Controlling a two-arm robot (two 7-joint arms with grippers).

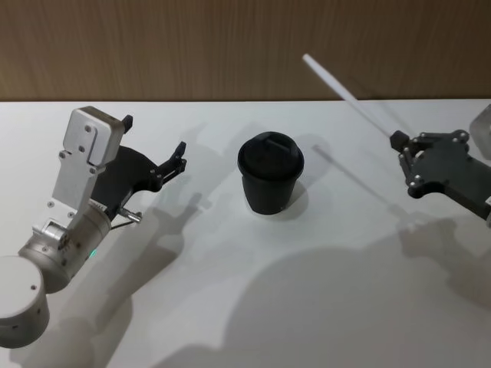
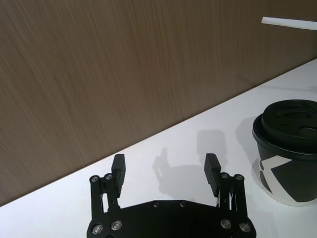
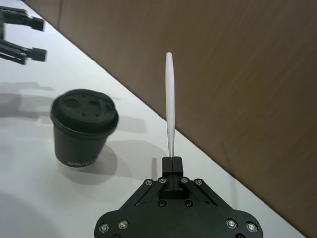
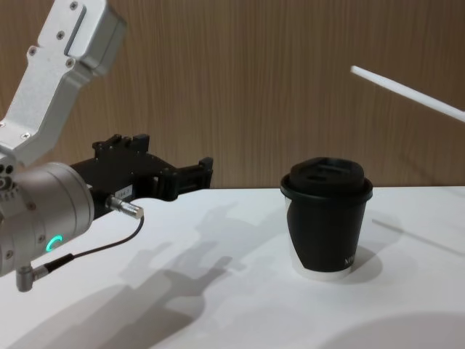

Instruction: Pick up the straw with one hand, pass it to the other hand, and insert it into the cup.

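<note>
The white tabletop (image 1: pixel 230 307) runs up to a brown wood-grain wall (image 1: pixel 230 46). At the left, the left gripper (image 1: pixel 153 142), black on a silver cylindrical wrist, hovers with its fingers spread apart, holding nothing. At the right, the black right gripper (image 1: pixel 399 142) is clamped on the lower end of the long thin white straw (image 1: pixel 345 92), which slants up above the tabletop. Between the two stands the squat black lidded paper cup (image 1: pixel 270 175), upright, well apart from the straw.

The cup (image 4: pixel 325 225) bears pale print (image 4: pixel 352 257), too small to read.
</note>
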